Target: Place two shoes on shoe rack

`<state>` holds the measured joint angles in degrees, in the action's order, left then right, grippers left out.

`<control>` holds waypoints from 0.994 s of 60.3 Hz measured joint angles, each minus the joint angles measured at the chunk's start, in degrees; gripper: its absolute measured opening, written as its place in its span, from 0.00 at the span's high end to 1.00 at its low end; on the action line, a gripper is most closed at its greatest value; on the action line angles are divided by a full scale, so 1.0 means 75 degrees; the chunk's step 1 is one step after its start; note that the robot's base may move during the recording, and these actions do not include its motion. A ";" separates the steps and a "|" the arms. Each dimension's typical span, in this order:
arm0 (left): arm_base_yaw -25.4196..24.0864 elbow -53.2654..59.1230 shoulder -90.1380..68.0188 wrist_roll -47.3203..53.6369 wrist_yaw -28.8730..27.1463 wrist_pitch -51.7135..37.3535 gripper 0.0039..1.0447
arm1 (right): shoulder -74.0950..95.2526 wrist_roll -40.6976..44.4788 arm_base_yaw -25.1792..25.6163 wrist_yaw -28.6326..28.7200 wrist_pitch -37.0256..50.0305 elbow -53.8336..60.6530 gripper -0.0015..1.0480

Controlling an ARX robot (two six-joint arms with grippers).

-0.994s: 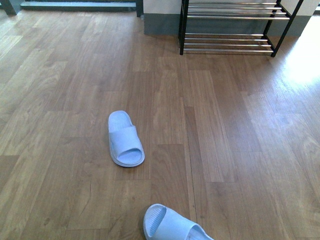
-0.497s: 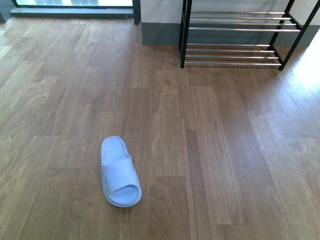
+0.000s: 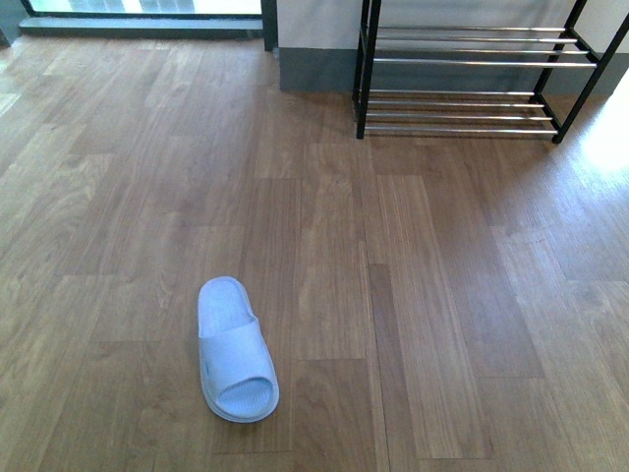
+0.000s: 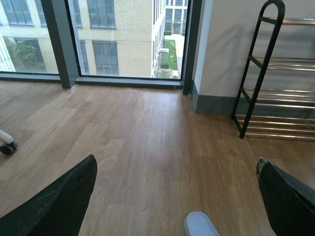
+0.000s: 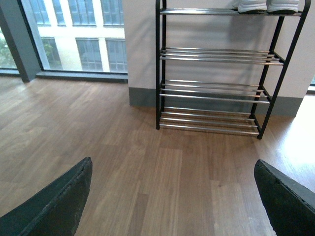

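One pale blue slide (image 3: 235, 351) lies on the wooden floor at the lower left of the front view, toe end toward me. Its tip (image 4: 201, 225) shows between the fingers of my open left gripper (image 4: 177, 196), nearer than the fingertips. The shoe rack (image 3: 472, 74) with black frame and chrome bars stands against the far wall at the upper right. It also fills the right wrist view (image 5: 216, 73), where white soles of shoes (image 5: 268, 6) rest on its top shelf. My right gripper (image 5: 173, 196) is open over bare floor, far short of the rack. Neither arm appears in the front view.
Floor-to-ceiling windows (image 4: 123, 37) with dark frames run along the far wall left of the rack. A black caster wheel (image 4: 7, 145) on a white leg sits at the far left of the left wrist view. A grey skirting board (image 5: 142, 96) lines the wall.
The front view has advanced toward the rack: the second slide near the bottom edge has dropped out of view, and the remaining slide has shifted lower in the picture.
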<state>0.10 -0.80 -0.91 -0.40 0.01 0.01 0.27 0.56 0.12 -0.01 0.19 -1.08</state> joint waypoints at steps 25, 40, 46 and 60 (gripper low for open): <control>0.0000 0.0000 0.0000 0.0000 0.0000 0.0000 0.09 | 0.7825 0.0414 -0.0361 -0.1064 0.5764 -0.0431 0.09; 0.0000 0.0000 0.0000 0.0000 0.0000 0.0000 0.09 | 1.5457 0.1113 -0.1900 -0.1376 0.9477 -0.2588 0.09; 0.0000 0.0000 0.0000 0.0000 0.0000 0.0000 0.09 | 1.7016 0.1131 -0.2349 -0.1413 0.9384 -0.3308 0.09; 0.0000 0.0000 0.0000 0.0000 0.0000 0.0000 0.09 | 1.8587 0.1110 -0.3308 -0.1361 0.8877 -0.4943 0.09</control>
<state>0.10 -0.80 -0.91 -0.40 0.01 0.01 139.68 8.88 -24.69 -10.22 66.76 -38.15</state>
